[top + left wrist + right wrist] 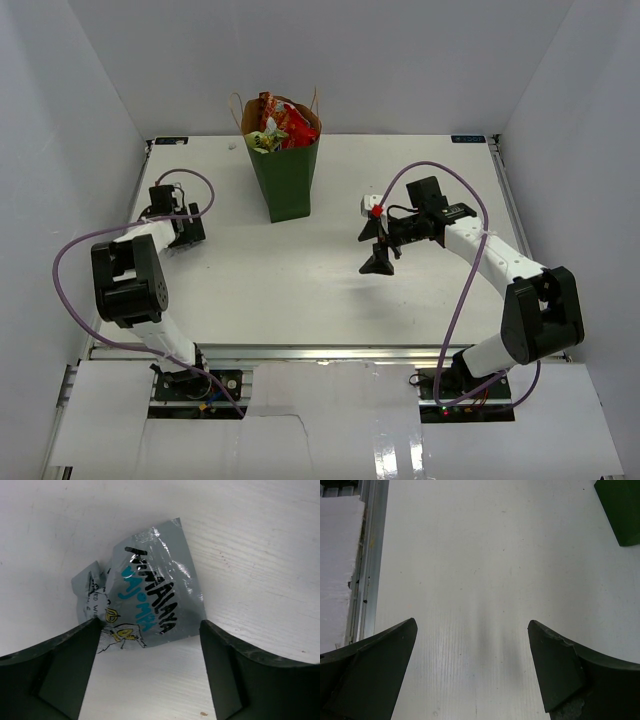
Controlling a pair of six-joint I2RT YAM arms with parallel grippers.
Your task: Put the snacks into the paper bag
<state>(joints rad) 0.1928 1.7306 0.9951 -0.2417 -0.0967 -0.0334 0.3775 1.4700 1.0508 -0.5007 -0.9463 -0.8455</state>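
Observation:
The dark green paper bag [285, 178] stands upright at the back middle of the table, with red and light green snacks [278, 127] showing at its open top. In the left wrist view a crumpled grey snack packet [150, 580] with black and teal lettering lies flat on the table. My left gripper [150, 626] is open, low over it, with the fingers on either side of the packet's near edge. The left finger [75, 655] touches its corner. In the top view my left gripper [188, 228] hides the packet. My right gripper [379, 258] is open and empty above bare table; it also shows in the right wrist view [472, 624].
The table's left wall stands close behind my left arm. In the right wrist view the bag's green base [622, 510] shows at the upper right, with a metal rail [370, 555] and a white board [337, 570] at the left.

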